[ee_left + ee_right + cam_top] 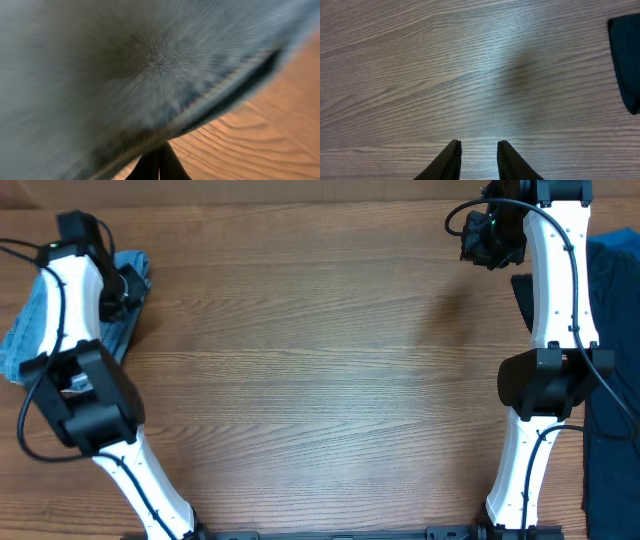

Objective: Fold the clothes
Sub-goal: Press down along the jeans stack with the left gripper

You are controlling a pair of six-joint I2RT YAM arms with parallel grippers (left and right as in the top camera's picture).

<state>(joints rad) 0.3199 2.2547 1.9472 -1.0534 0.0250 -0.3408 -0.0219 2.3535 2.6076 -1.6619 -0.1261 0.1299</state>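
Non-task: the bench (320,360), brown wood-grain top, grain running left to right across my overhead view. My right wrist view shows a soft darker patch (522,75) on it, probably a shadow. My left wrist view catches blurred orange-brown grain at lower right.

- No legible text, label, brand, number or sign appears in any view.
- Left wrist view: light-blue denim fabric (125,65) is blurred; no marking can be made out.
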